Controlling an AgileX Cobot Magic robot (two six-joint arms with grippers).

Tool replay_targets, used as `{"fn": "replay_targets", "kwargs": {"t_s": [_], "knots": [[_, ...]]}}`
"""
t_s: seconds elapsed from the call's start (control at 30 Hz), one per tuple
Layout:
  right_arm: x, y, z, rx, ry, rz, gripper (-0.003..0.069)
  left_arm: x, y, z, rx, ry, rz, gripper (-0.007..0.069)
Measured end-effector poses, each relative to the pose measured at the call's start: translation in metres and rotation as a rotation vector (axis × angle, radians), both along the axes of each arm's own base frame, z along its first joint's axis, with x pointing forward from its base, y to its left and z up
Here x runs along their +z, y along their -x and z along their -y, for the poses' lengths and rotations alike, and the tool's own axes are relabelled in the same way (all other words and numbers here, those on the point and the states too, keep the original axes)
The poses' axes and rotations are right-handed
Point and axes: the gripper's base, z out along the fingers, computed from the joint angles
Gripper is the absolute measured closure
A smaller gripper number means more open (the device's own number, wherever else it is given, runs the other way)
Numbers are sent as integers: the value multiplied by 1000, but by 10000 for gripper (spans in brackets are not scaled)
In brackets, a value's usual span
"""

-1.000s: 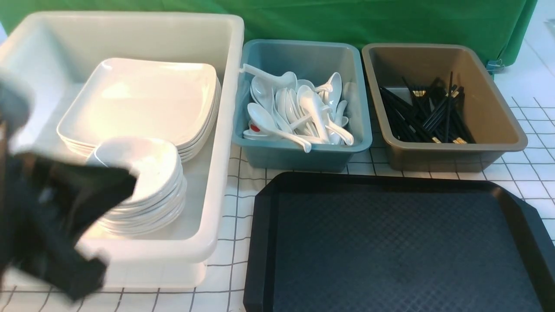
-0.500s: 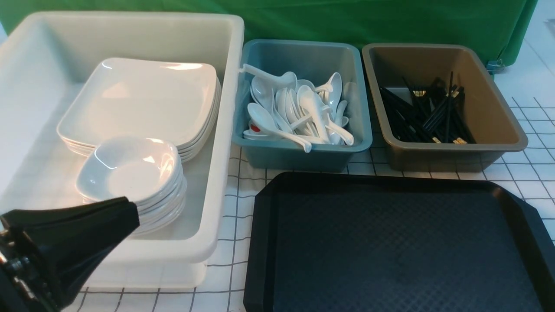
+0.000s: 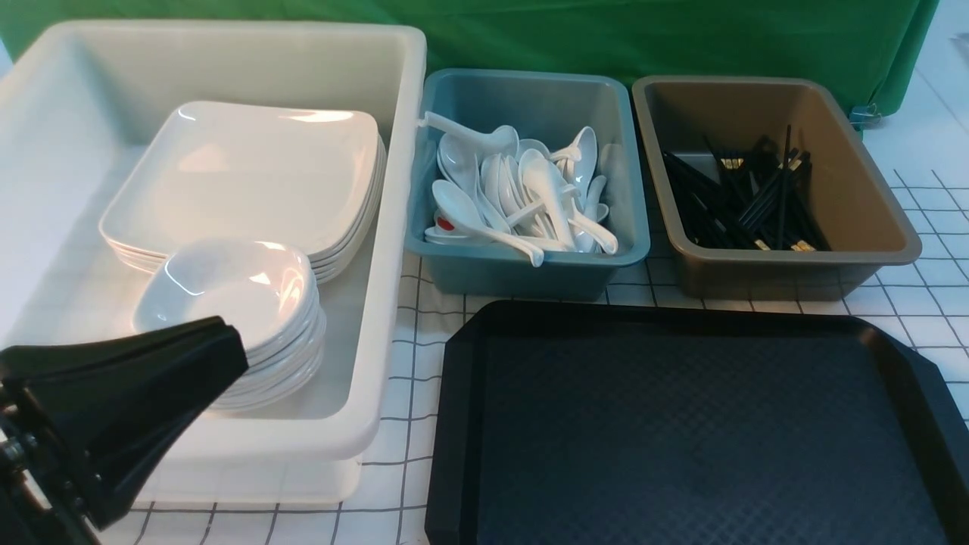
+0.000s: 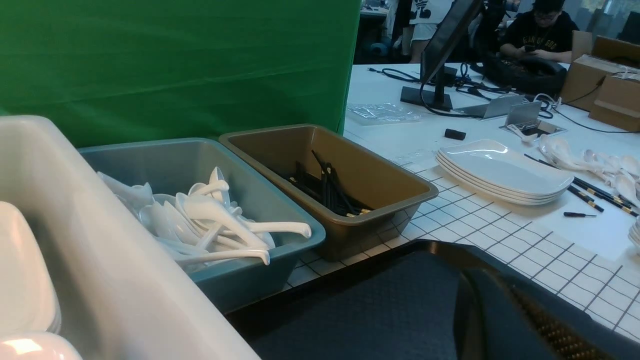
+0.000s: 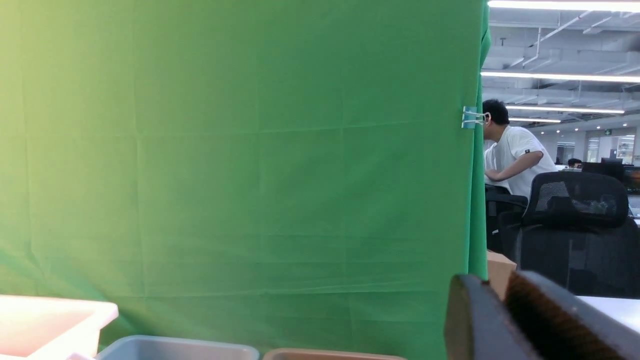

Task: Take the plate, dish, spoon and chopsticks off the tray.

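The black tray point(image 3: 696, 431) lies bare on the bench. Left gripper point(image 3: 121, 416) hangs beside the white tub point(image 3: 394, 227); its jaws are shut, the right gripper's part open.

Left gripper point(image 3: 151, 378) cut off at frame corner, jaws shut, covering near edge of dish stack point(image 3: 235, 303), tray point(image 3: 681, 424) cropped beside it

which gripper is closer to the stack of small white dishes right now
Left. The left gripper overlaps the near edge of the small dishes in the white tub. The right gripper is outside the front view.
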Motion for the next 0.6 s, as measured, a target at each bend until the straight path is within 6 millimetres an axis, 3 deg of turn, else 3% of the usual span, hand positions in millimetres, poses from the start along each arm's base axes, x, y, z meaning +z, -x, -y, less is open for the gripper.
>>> {"fn": "replay_targets", "kwargs": {"t_s": [0.33, 0.47, 0.6], "knots": [[0, 0, 0, 0, 0, 1, 515, 1, 4, -5, 8, 0, 12, 627], [0, 0, 0, 0, 0, 1, 501, 3, 10, -20, 92, 17, 59, 627], [0, 0, 0, 0, 0, 1, 491, -8, 19, -39, 248, 6, 132, 627]]}}
